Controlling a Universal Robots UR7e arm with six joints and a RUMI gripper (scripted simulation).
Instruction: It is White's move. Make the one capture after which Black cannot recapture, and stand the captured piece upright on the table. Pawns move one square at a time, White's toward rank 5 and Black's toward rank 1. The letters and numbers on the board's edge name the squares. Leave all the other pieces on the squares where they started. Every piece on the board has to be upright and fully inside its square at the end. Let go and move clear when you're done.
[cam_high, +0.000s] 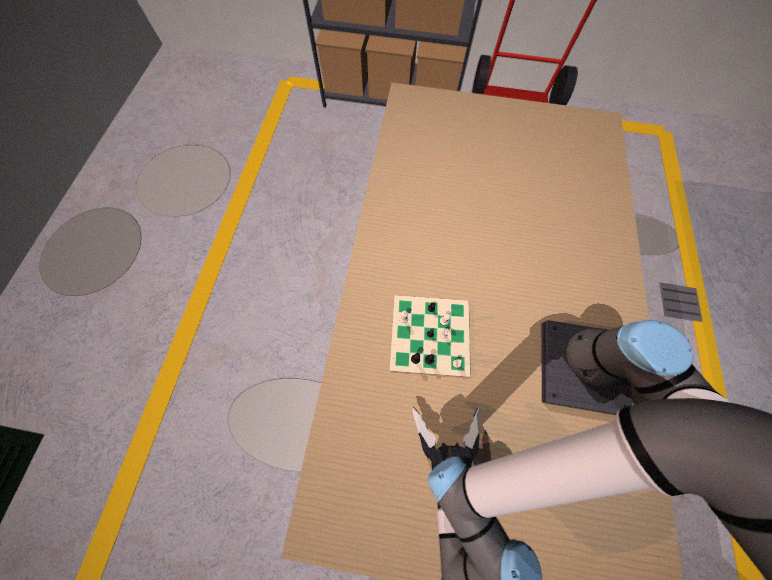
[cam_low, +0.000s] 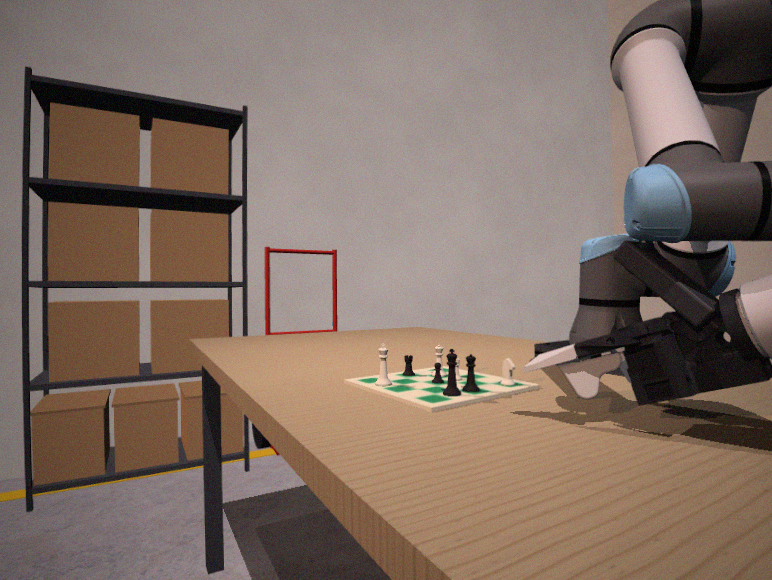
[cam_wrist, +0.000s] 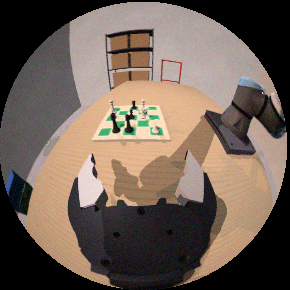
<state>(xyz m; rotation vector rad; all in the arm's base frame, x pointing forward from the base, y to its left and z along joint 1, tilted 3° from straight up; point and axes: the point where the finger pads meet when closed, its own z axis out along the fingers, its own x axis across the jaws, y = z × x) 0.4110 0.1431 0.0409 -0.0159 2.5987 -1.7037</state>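
While jaws gape wide and empty, gripper low above table, chessboard at twelve o'clock.

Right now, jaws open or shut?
Open. The gripper has its jaws spread wide with only bare table between them, short of the chessboard.

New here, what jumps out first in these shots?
The small green-and-cream chessboard near the middle of the long wooden table, with black and white pieces standing on it. Just off the board's near edge, the arm's tool hovers low over the table, fingers spread wide and holding nothing. Behind the table's far end stand a dark shelf rack of cardboard boxes and a red hand truck.
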